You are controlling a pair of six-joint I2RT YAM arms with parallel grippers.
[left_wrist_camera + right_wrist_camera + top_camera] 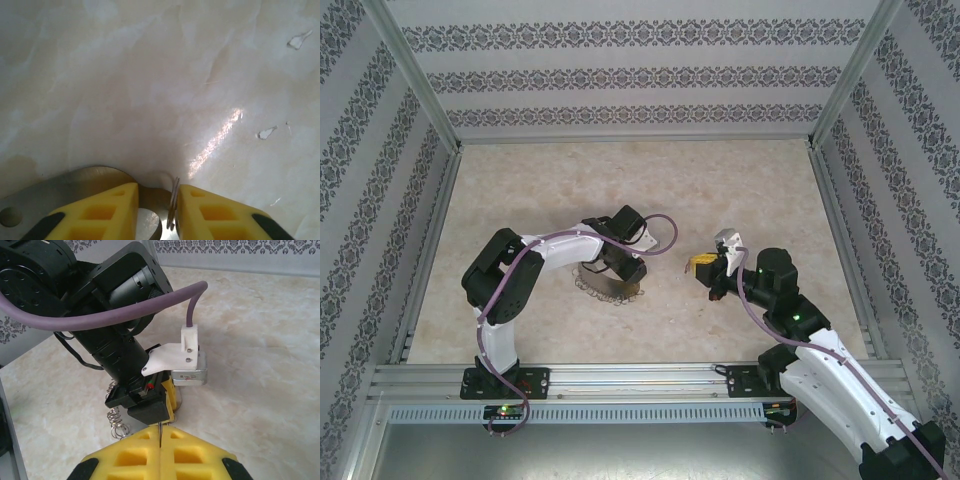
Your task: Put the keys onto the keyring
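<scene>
The keyring lies flat on the desk, a little left of the middle and closer to the near edge. I judge it light, stiff and slippery. The wire is thin, so it can slide or turn between soft pads. The best hold is on one of the small wire rings along the rim, pinched across it.

The left arm is folded at the elbow, with its wrist pointing down over the ring. The left gripper is released. There is a gap between its yellow fingers, and the wire stands against one of them only.

The right arm reaches in from the near right corner. The right gripper is clenched and faces the left one from near by. A thin dark blade stands out between its pads. I take it for the key, seen edge-on, but I cannot see the red head. It is small, hard and easy to tilt.
</scene>
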